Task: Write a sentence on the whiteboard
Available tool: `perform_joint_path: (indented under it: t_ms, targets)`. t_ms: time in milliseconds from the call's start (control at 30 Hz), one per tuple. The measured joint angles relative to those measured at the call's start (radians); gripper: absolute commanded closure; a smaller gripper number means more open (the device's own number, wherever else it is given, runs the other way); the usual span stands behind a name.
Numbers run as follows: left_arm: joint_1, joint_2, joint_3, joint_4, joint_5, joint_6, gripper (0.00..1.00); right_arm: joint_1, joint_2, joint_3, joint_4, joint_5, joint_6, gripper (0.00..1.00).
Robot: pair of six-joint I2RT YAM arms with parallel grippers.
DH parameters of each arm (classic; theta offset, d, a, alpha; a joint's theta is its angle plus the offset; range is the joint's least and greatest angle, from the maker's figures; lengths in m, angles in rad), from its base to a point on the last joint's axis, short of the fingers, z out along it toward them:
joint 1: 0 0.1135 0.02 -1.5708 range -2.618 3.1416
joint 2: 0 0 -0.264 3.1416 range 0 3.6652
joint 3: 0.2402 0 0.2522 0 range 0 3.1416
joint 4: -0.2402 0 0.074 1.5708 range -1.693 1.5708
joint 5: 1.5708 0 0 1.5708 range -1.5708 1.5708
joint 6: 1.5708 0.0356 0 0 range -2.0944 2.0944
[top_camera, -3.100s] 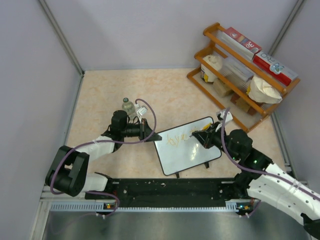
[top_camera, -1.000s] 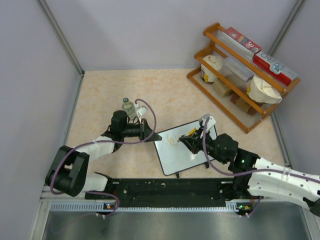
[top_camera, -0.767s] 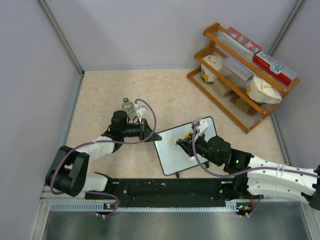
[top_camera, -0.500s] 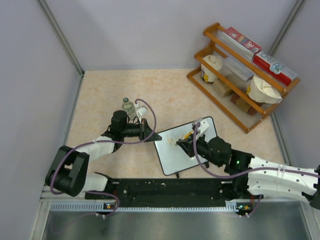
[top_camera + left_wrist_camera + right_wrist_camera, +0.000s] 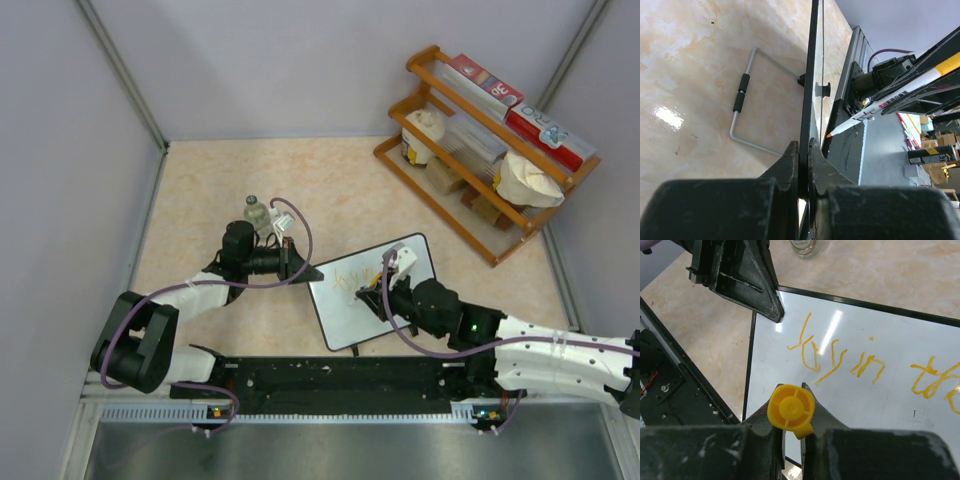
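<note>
Edge of whiteboard (image 5: 880, 410) clamped by left end effector (image 5: 802, 150); marker (image 5: 791, 410) gripped by right end effector (image 5: 792, 432). Tip to be lowered lightly below sentence (image 5: 840, 357).

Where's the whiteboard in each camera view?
Top external: whiteboard at centre, between the two arms.
Left wrist: whiteboard edge-on, a black line up the middle.
Right wrist: whiteboard fills centre and right.
Shared landmark: the left end effector clamped on its edge.

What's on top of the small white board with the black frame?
Orange handwritten marker script; the right gripper, shut on a yellow-capped marker, hides the board beneath it.
</note>
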Motion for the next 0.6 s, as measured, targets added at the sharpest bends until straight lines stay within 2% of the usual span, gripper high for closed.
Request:
perform_joint_path:
  t_ms: [300, 333, 433, 467, 567, 600]
  targets:
    - [0.000, 0.000, 0.000, 0.000, 0.000, 0.000, 1.00, 0.000, -0.020, -0.019, 0.010, 0.001, 0.028, 1.00]
    - [0.000, -0.001, 0.000, -0.001, 0.000, 0.000, 0.89, 0.000, -0.029, -0.019, 0.011, 0.001, 0.030, 1.00]
    - [0.000, -0.003, 0.000, -0.001, -0.005, 0.010, 0.69, 0.000, -0.055, -0.019, 0.010, 0.003, 0.036, 1.00]
    - [0.000, -0.004, -0.003, -0.001, -0.019, 0.024, 0.58, 0.000, -0.064, -0.019, 0.010, 0.006, 0.037, 1.00]
    - [0.000, -0.023, -0.029, -0.014, -0.064, 0.055, 0.41, 0.000, -0.087, -0.019, 0.005, 0.012, 0.039, 1.00]
    - [0.000, -0.038, -0.044, -0.023, -0.077, 0.058, 0.39, 0.000, -0.094, -0.019, 0.002, 0.013, 0.042, 1.00]
